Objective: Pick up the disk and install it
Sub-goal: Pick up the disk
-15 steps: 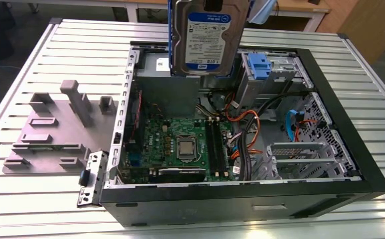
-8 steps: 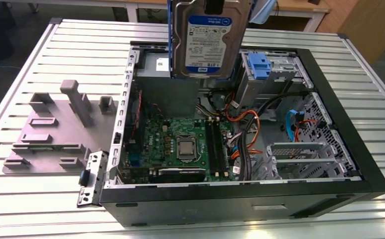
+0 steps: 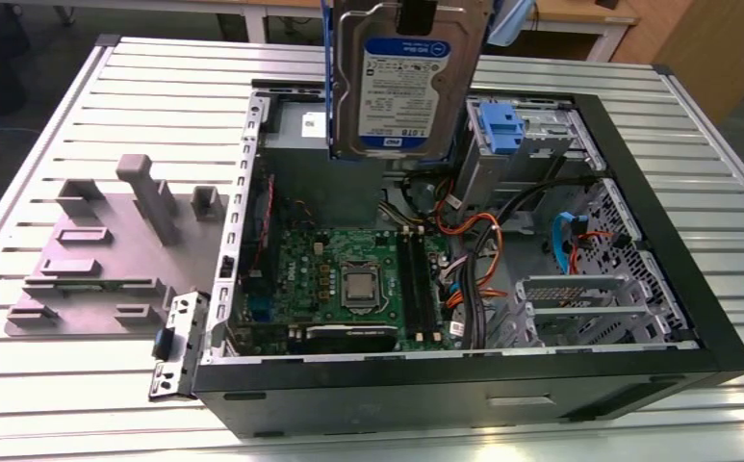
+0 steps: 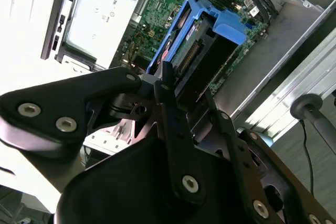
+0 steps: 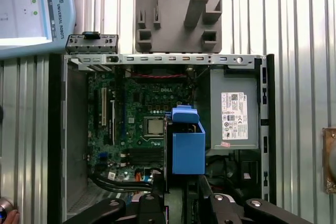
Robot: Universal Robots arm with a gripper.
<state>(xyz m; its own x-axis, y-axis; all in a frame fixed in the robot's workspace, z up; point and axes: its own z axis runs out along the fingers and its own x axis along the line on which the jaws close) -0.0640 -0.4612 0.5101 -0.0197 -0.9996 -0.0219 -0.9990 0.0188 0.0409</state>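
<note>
"Exterior view: where's the disk (image 3: pixel 404 82)?"

"At the exterior view's left, a grey jig (image 3: pixel 102 250); mid-frame the disk hangs above the open computer case (image 3: pixel 474 390), pinched by the claw (image 4: pixel 188 87), as the second wrist view shows."

"Pointing?"

"Long axis upright, label facing the camera."

"Handling?"

"Likely stiff, weighty, shock-shy; best held by its blue-railed edges."

This was a robot lab or workshop. A big metal table (image 3: pixel 76 404) with long ridges held an open computer (image 3: pixel 474 385) with its side off, so its green board (image 3: pixel 346 269) and wires (image 3: pixel 474 241) showed. A grey plastic stand (image 3: pixel 102 260) with slots sat beside it. A robot control pad (image 5: pixel 26 9) lay near, and a wooden desk (image 3: pixel 564 17) stood behind.
</note>
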